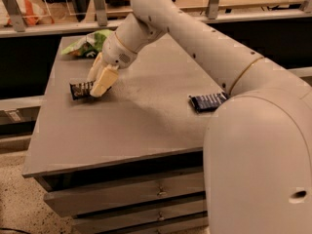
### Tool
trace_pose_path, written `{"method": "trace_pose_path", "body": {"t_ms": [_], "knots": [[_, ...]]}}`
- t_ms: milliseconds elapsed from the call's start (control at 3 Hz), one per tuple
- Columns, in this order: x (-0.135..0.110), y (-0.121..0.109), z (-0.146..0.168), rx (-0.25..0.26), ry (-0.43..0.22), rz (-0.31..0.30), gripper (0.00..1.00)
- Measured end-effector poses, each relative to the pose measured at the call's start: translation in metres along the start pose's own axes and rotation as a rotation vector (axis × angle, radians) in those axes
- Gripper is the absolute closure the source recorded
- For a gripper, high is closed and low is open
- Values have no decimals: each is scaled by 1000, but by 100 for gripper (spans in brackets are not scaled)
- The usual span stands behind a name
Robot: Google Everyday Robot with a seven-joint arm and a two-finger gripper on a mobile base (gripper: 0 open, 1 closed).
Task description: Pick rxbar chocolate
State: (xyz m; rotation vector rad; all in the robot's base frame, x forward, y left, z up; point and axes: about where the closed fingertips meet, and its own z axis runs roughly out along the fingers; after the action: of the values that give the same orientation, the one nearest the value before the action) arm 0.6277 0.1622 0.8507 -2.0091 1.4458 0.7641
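The rxbar chocolate (79, 89), a small flat bar in a black wrapper with pale lettering, is held just above the left part of the grey table (146, 116). My gripper (99, 86) points down at the bar's right end and covers that end. The bar's left part sticks out to the left of the gripper. My white arm reaches in from the right across the table.
A bar in a dark blue wrapper (208, 101) lies at the table's right edge, next to my arm's big white housing. A green and white snack bag (87, 43) lies at the back left corner. A railing runs behind the table, and drawers sit under its front edge.
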Motion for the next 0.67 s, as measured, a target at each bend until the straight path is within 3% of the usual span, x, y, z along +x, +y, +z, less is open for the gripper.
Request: {"method": "trace_pose_path", "body": {"t_ms": [667], "knots": [[-25,-11,-48,79,-174,19,100]]}}
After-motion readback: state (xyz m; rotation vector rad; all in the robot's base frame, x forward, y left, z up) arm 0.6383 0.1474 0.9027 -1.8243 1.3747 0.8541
